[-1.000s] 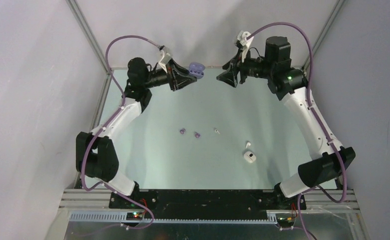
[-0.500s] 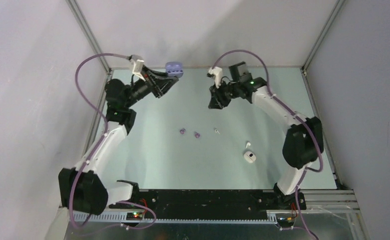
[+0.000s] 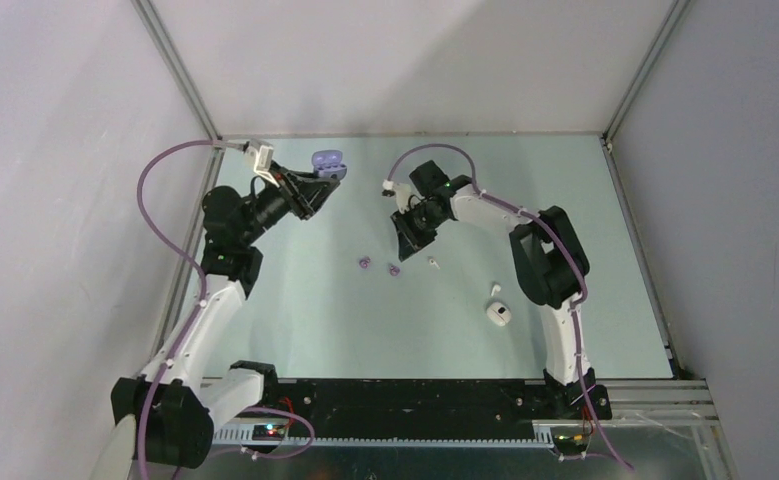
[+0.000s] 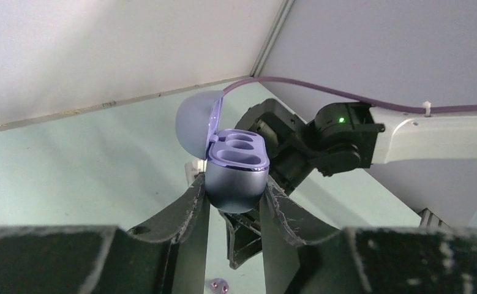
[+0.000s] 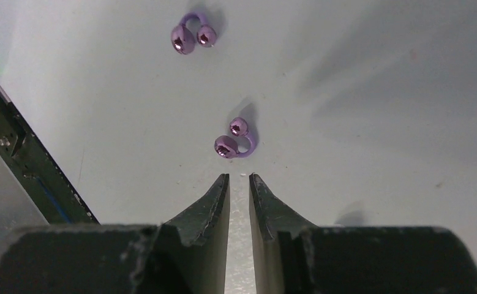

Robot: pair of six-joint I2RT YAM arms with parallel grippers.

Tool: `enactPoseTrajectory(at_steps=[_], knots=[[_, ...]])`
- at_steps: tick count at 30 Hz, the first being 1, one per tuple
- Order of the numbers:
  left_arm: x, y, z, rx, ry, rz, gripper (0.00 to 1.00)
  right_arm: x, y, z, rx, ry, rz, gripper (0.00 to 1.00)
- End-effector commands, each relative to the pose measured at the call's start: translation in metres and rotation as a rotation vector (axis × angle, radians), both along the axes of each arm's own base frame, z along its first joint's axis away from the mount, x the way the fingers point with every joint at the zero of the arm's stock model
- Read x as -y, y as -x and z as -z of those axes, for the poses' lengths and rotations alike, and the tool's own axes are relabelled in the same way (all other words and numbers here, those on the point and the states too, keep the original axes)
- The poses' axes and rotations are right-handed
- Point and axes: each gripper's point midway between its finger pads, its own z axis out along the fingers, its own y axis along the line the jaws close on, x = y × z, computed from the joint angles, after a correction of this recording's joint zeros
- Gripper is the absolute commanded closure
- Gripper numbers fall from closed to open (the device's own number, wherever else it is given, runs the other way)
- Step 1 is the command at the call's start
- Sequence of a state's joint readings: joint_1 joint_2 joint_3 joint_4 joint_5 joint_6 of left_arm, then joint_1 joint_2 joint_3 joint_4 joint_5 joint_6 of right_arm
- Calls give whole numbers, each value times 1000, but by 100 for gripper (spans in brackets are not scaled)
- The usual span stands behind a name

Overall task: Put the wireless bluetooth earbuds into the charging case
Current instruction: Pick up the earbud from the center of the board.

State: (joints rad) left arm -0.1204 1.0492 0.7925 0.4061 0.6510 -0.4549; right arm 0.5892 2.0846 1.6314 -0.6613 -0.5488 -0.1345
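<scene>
My left gripper is shut on the pale purple charging case, held off the table at the back left with its lid open. The left wrist view shows the case between the fingers, its two sockets empty. Two purple earbuds lie mid-table. My right gripper hangs just behind them, jaws almost together with nothing between. In the right wrist view its tips are just short of the nearer purple earbud; the other lies beyond. Two white earbuds lie to the right.
A small white rounded case with a dark spot lies near the white earbuds, right of centre. The pale green table is ringed by grey walls and metal posts. The black base rail runs along the near edge.
The right arm has come down from high at the back. The left gripper carried the purple case leftwards. The right gripper swung left and down towards the purple earbuds.
</scene>
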Motion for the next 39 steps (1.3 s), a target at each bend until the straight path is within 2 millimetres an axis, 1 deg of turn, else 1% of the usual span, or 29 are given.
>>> enactPoseTrajectory(at_steps=[1,4,11,19,29,34,39], knots=[[-9,6,-15,46,12,-41,100,-5,-1,7,-50,37,68,79],[-12,7,-11,33,10,-50,100,-5,-1,20,-76,64,102,79],[-15,8,-3,16,13,-67,100,-15,10,33,-102,90,106,77],[-20,9,3,1,15,-86,100,-18,3,42,-99,122,160,75],[-21,9,10,-18,14,-90,100,-21,-6,38,-108,117,227,74],[-21,6,13,-33,16,-92,100,-19,-4,42,-100,151,236,72],[-20,4,16,-49,26,-89,100,-16,4,46,-33,237,231,70]])
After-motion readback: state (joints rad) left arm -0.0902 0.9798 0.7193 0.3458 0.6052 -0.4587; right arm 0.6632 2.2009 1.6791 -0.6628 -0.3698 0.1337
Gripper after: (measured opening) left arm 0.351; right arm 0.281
